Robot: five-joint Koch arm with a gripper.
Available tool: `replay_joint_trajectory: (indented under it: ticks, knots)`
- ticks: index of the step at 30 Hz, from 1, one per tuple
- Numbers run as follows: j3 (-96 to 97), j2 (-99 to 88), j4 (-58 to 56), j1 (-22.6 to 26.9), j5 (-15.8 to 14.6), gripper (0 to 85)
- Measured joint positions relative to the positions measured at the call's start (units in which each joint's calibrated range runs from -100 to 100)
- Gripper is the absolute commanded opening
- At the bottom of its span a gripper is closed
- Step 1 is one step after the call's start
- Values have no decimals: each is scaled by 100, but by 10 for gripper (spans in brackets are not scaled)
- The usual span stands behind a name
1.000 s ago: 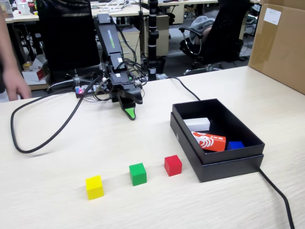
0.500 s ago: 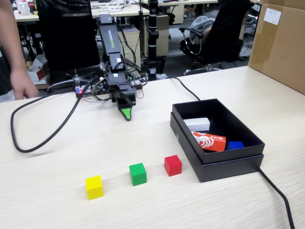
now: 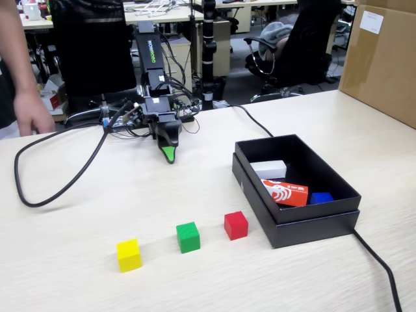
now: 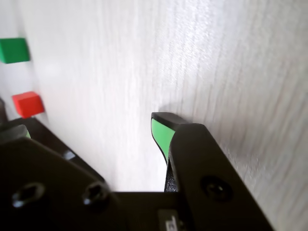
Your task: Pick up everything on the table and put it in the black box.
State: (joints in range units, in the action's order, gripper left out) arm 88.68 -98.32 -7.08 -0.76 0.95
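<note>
Three small cubes stand in a row near the front of the table (image 3: 97,214): yellow (image 3: 129,254), green (image 3: 188,236) and red (image 3: 236,225). The black box (image 3: 296,227) sits just right of the red cube. My gripper (image 3: 169,155) hangs low over the table at the back, well behind the cubes, tips pointing down. In the wrist view the gripper (image 4: 91,130) is open, with bare table between its green-padded fingers (image 4: 162,131). The green cube (image 4: 13,50) and red cube (image 4: 28,103) show small at the left edge there. The yellow cube is outside that view.
Inside the black box lie a white block (image 3: 269,169), a red-orange packet (image 3: 285,193) and a small blue thing (image 3: 320,197). A brown cardboard box (image 3: 380,58) stands back right. Black cables loop at the left (image 3: 58,188) and front right (image 3: 377,266). A person's hand (image 3: 32,114) hangs at far left.
My gripper has swung slightly left in the fixed view and now shows edge-on. The person's hand has shifted right. The cubes have not moved.
</note>
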Motion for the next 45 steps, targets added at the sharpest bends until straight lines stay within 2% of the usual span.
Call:
replay_joint_trajectory:
  ticks: [3,4,8,9,11,13,15,17,18,22,28,33,45]
  knots:
    - [-612,78,-875,117,-186,491]
    - [-1123,117,-1541,171,-293,491]
    - [-2191,828,-2129,293,-444,483]
    - [-3067,1605,-2470,352,-571,475]
    - [-3514,2071,-2671,376,-620,475]
    - [-4747,3275,-3275,425,-733,475]
    - [-6855,5152,-4483,454,-889,476]
    - [-7339,5735,-4909,449,-943,479]
    - [-8927,7042,-5776,449,-1074,476]
    - [-10543,8233,-6643,479,-1211,472]
    - [-11995,9269,-6806,601,-1314,473]
    - [-14003,10926,-6845,611,-1328,472]
    - [-15144,12932,-6868,562,-1328,473]
